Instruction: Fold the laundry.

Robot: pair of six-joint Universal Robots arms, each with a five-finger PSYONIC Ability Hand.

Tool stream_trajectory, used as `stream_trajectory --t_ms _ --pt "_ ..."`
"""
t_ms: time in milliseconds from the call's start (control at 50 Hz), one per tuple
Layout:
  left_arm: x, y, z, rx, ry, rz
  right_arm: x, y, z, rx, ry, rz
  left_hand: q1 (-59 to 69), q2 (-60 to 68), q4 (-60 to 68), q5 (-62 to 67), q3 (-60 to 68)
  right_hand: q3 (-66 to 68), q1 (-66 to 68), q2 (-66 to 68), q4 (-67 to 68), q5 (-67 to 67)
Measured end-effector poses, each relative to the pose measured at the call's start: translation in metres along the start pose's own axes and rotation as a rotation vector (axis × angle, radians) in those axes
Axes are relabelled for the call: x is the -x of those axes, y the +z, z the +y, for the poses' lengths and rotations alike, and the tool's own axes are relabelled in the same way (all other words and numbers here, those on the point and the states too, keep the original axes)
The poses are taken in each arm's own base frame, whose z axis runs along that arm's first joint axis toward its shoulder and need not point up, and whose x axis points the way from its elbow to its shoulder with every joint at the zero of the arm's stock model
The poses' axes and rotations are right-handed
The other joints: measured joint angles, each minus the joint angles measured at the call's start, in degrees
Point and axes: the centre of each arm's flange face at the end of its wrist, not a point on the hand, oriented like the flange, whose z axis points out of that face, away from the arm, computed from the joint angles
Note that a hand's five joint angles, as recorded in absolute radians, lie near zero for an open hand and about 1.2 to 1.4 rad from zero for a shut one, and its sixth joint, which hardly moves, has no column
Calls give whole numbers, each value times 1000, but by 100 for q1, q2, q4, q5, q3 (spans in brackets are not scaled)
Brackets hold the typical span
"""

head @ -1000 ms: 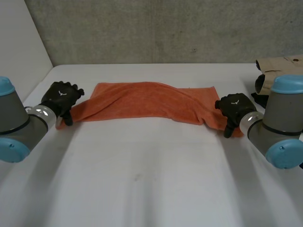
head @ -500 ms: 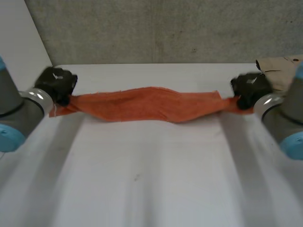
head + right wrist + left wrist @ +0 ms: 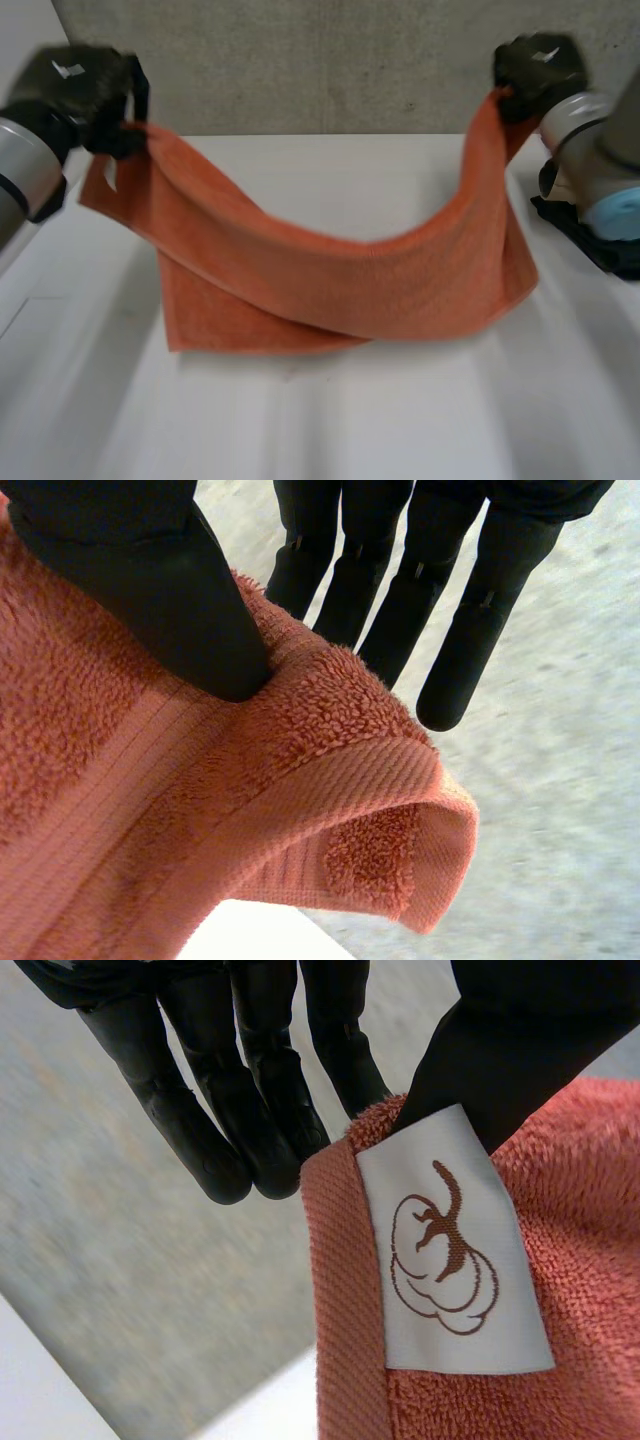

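I have the orange towel hanging in the air as a sagging band. One top corner is pinched between the thumb and fingers of the left hand, and the other the same way in the right hand. Its middle droops lowest, and the bottom hem seems to rest on the table. Just under the left thumb sits a white label with a brown emblem. Beyond the right thumb, the ribbed hem curls over at the corner.
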Motion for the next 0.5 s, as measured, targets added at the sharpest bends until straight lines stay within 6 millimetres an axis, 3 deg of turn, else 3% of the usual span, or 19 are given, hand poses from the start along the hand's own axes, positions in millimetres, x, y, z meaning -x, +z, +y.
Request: stream_trajectory --t_ms 80,140,200,280,360,420,500 --pt "-12 1 20 83 -12 24 28 21 40 10 -15 -15 0 0 0 0 0 -730 -501 -704 -740 -659" --pt "-17 1 30 130 -16 24 42 32 61 6 -28 2 0 0 1 -4 0 -3484 -3406 -3543 -3477 -3515" --pt "-19 -1 34 157 -17 17 48 38 72 13 -36 35 0 0 1 -4 0 -5363 -5113 -5379 -5377 -5288" --pt "-20 -3 32 166 -16 9 43 33 66 67 -44 66 0 0 1 0 0 -5603 -5183 -5537 -5614 -5427" --pt "-20 -7 23 152 -17 7 33 16 53 167 -63 61 0 0 1 -4 0 -5603 -5183 -5537 -5614 -5428" --pt "-19 -15 6 111 -26 6 21 -18 39 324 -106 7 0 0 1 -4 0 -5603 -5183 -5537 -5614 -5427" --pt "-20 -24 -18 48 -52 10 15 -56 36 461 -139 -79 0 0 1 -4 0 -5565 -5159 -5521 -5584 -5397"
